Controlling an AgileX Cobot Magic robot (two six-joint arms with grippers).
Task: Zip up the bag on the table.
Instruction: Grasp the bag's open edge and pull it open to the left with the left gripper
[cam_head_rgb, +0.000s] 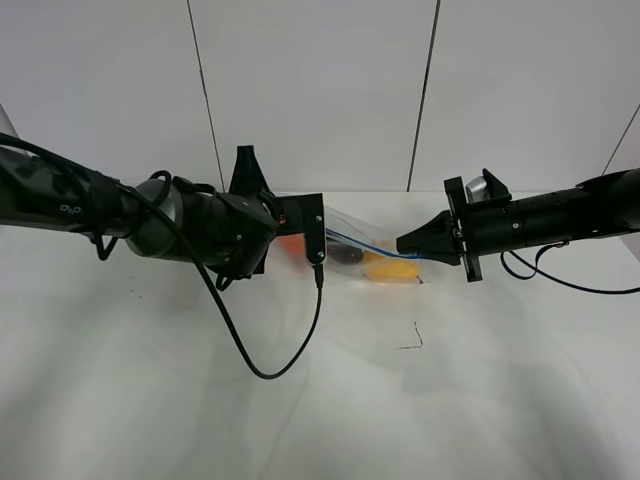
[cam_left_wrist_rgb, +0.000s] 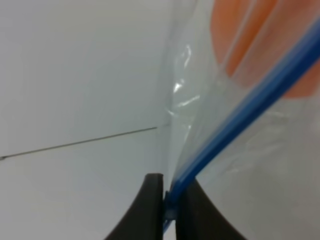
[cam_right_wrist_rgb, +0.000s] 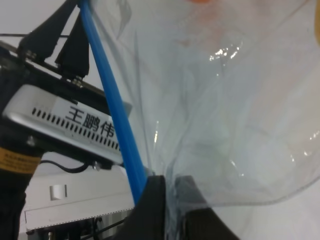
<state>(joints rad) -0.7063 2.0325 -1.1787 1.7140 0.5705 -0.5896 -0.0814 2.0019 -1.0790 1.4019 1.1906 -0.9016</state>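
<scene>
The left gripper (cam_left_wrist_rgb: 170, 207) is pressed together partway along the blue zipper strip (cam_left_wrist_rgb: 240, 115). The right gripper (cam_right_wrist_rgb: 167, 195) pinches a corner of the bag, just beside that strip. The clear bag is stretched between them over the far middle of the table (cam_head_rgb: 300, 420), with orange (cam_left_wrist_rgb: 250, 30) and yellow (cam_head_rgb: 388, 268) items inside. The strip reads as one taut line, so the seal may be partly made. I cannot tell whether it is closed along its whole length.
</scene>
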